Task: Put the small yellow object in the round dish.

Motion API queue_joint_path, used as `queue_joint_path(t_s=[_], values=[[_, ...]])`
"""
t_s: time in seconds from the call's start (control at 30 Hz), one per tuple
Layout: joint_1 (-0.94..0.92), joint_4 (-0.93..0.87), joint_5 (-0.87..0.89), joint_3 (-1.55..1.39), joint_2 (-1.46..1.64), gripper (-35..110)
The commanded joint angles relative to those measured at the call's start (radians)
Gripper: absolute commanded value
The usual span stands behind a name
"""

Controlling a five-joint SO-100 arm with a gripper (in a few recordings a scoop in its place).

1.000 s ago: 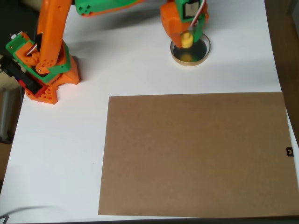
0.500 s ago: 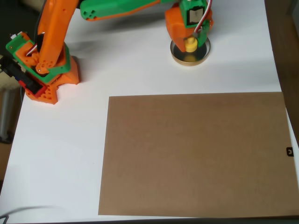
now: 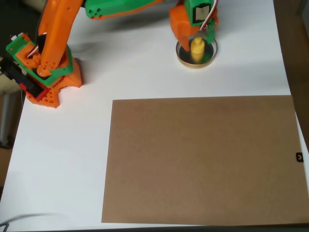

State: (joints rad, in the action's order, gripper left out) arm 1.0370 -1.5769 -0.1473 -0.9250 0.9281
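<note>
Yellow object point(image 3: 197, 48), small and knobbed, sits within the round dish point(image 3: 211, 57) toward one o'clock on the white desk point(image 3: 145, 72). From the orange base point(image 3: 46, 72) at ten o'clock, the arm point(image 3: 120, 6) reaches rightward along the top edge, wrist bent down over the dish. Its fingers point(image 3: 197, 39) hang just above the piece; they are opening to release it. A brown board point(image 3: 203, 159) covers the desk's lower right.

Overhead view: orange-and-green arm rises from its base point(image 3: 46, 72) at left and reaches rightward along the top edge. Wrist angled down, claw point(image 3: 195, 41) at upper right pointing at the tabletop; its jaws are parted.
</note>
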Motion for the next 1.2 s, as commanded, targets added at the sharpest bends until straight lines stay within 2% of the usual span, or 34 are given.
queue_joint_path(t_s=[0.0, 0.33, 0.67, 0.93, 1.17], values=[[0.006, -0.008, -0.020, 0.069, 0.040, 22], [-0.037, -0.078, -0.146, 0.018, 0.201, 25], [-0.141, 0.021, -0.342, -0.526, 0.635, 27], [-0.334, 0.129, -0.425, -0.933, 0.939, 27], [-0.612, 0.141, -0.431, -0.956, 1.045, 27]])
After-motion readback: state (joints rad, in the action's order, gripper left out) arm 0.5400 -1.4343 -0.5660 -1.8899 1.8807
